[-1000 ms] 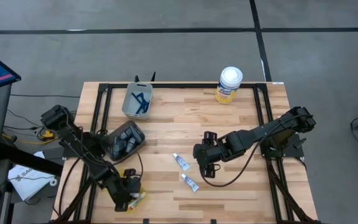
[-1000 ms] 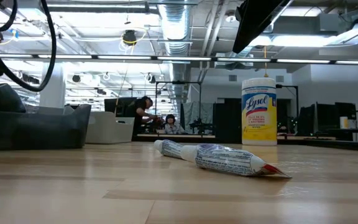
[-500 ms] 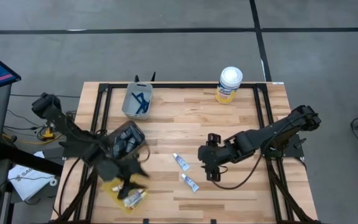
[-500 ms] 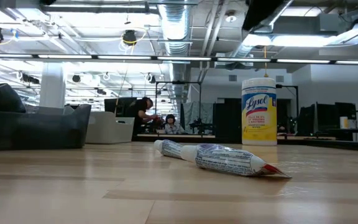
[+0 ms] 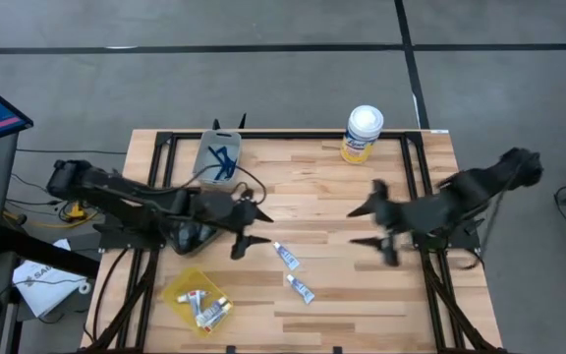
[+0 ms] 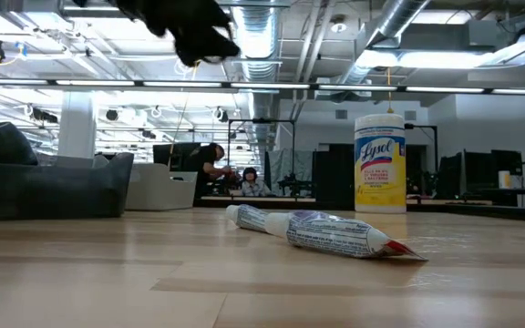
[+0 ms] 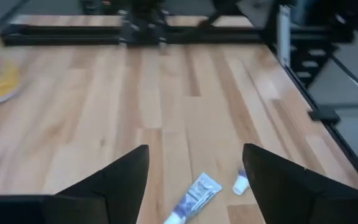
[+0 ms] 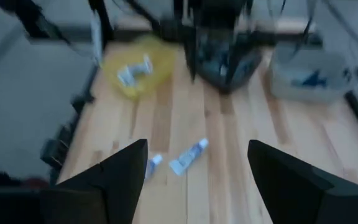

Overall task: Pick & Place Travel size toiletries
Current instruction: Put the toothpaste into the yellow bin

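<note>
A: We log left gripper (image 5: 249, 224), fingers spread, empty, just left of two toothpaste tubes (image 5: 285, 257); right gripper (image 5: 376, 221) likewise empty, well right.

B: Risk: our descent may nudge tubes askew.

The desk (image 5: 322, 187) is a light wooden slatted top on a black frame. Lying directly on it near the middle are two small white tubes, one (image 5: 285, 257) just above the other (image 5: 301, 288), apart. Also on it: a yellow dish (image 5: 179, 291) holding more tubes at the near left, a dark tray (image 5: 187, 234), a grey bin (image 5: 204, 169) with blue razors, and a white-lidded yellow canister (image 5: 363, 134) at the far edge.
</note>
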`<action>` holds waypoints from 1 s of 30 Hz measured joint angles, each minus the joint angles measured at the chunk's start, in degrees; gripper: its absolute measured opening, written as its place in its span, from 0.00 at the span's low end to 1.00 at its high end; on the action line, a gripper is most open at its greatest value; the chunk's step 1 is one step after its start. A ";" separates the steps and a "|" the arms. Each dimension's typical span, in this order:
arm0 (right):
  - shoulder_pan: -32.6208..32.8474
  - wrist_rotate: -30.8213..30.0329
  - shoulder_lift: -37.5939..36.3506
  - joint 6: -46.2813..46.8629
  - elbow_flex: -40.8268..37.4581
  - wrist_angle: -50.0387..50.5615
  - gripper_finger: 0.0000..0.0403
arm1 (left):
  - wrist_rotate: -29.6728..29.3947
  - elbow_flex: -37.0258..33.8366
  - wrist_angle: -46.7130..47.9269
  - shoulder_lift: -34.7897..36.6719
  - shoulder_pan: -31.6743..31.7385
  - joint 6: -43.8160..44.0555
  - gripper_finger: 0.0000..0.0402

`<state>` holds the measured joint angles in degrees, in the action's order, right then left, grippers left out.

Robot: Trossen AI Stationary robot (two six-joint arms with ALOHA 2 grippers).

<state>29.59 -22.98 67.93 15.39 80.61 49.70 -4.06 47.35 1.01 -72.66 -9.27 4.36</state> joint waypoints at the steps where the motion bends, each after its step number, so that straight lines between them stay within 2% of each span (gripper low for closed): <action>1: 0.44 -0.25 -2.67 -0.35 -1.07 -0.79 0.67 | 2.38 0.00 -1.19 -1.67 0.91 -1.18 0.64; 6: 3.23 -3.50 -16.57 3.90 -11.54 -5.73 0.67 | 9.35 -0.02 -3.59 -8.85 3.10 -3.95 0.64; 10: 5.12 -8.54 -27.35 13.80 -24.10 -10.76 0.67 | 11.13 -0.04 -5.62 -13.49 3.02 -10.00 0.63; 14: 6.33 -8.61 -36.24 19.33 -35.14 -18.90 0.67 | 11.44 -0.04 -6.93 -17.31 3.22 -13.59 0.63; 20: 7.03 -8.37 -42.50 13.62 -46.21 -34.84 0.67 | 11.83 -0.07 -11.04 -23.34 5.06 -14.03 0.63; 25: 7.38 -10.33 -46.13 11.43 -51.61 -36.66 0.67 | 13.65 -0.07 -13.89 -27.18 6.70 -14.01 0.62; 30: 6.94 -10.25 -49.06 14.38 -54.44 -37.06 0.67 | 15.06 -0.09 -14.11 -27.79 8.42 -14.52 0.62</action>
<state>36.53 -33.23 18.86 29.77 26.17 12.65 10.99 47.26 -13.10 -100.45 -0.86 -10.16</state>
